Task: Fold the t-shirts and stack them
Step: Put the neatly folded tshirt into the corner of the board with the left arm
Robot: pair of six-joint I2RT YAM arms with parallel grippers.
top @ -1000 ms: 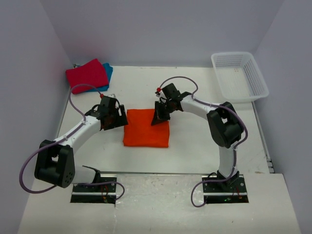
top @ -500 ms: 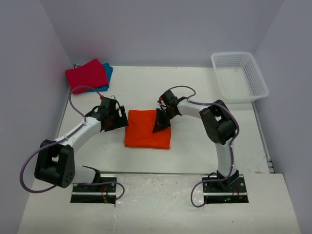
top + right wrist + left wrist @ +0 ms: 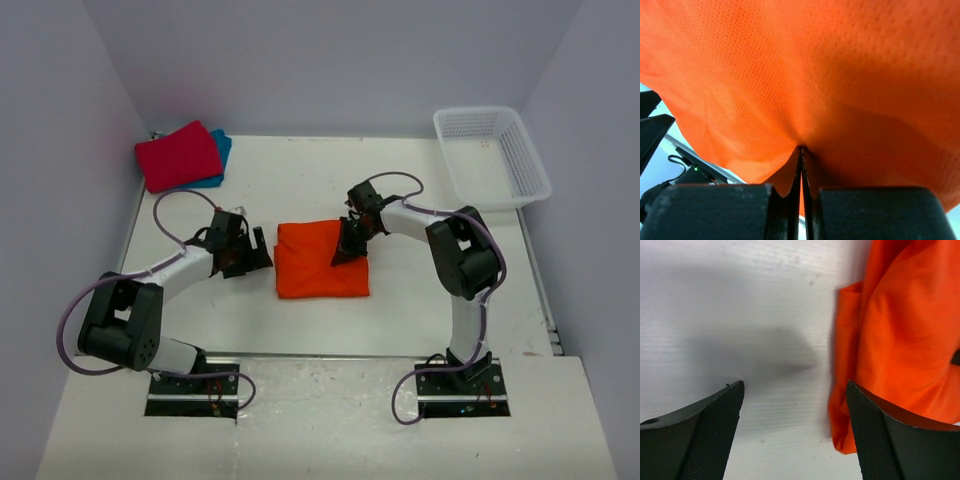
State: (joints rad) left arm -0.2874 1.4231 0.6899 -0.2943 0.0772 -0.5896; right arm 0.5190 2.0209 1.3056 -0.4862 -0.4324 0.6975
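Right fingers (image 3: 715, 212) shut, pressing on orange t-shirt (image 3: 318, 268).

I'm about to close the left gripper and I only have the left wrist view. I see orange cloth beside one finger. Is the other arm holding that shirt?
Observer: No. The right gripper is shut and only pressing on the orange t-shirt, a little right of its middle.
Operator: Where are the other shirts?
Observer: The red t-shirt lies on the teal t-shirt at the far left corner of the table.
Operator: Anything else out there?
Observer: A white basket stands at the far right corner.
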